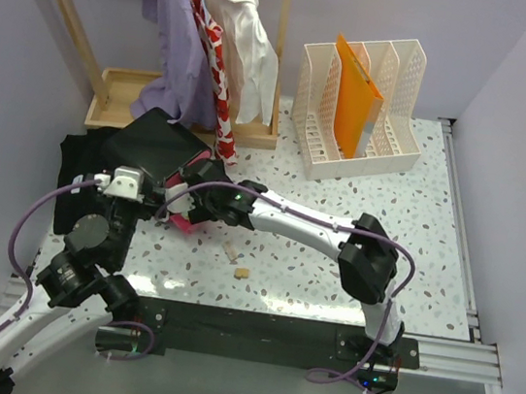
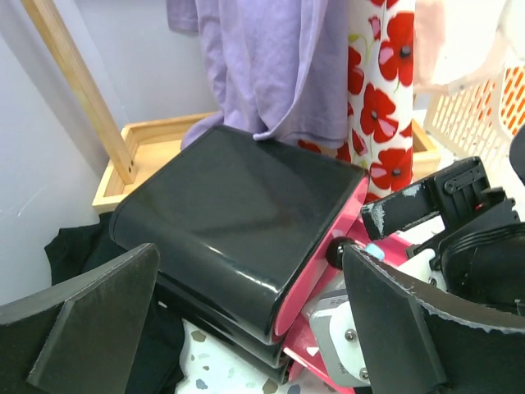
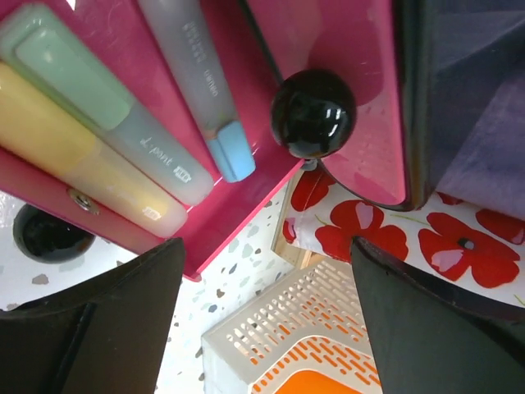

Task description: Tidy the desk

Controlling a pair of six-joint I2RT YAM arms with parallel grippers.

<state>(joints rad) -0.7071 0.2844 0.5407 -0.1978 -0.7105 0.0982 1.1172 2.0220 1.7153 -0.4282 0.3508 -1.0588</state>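
The desk [image 1: 342, 189] fills the middle of the scene, its long axis running left to right and its black front edge on the near side by the arm bases. At its far left a black cloth [image 1: 77, 161] lies crumpled, with a wooden tray [image 1: 115, 98] beyond it. The left gripper [image 2: 250, 271] points toward the far side with its fingers spread wide and nothing between them, facing a glossy black box [image 2: 238, 222] that sits tilted on the cloth. A pink drawer [image 3: 107, 49] juts from the box to the right, holding highlighters [image 3: 90, 107]. The right gripper [image 3: 267, 254] is just beside it, fingers wide and empty, with the drawer's black knob [image 3: 313, 112] ahead of the gap. Two small wooden bits [image 1: 242, 274] lie near the front edge. At the far right stands a white file rack [image 1: 409, 100] with an orange folder [image 1: 355, 97].
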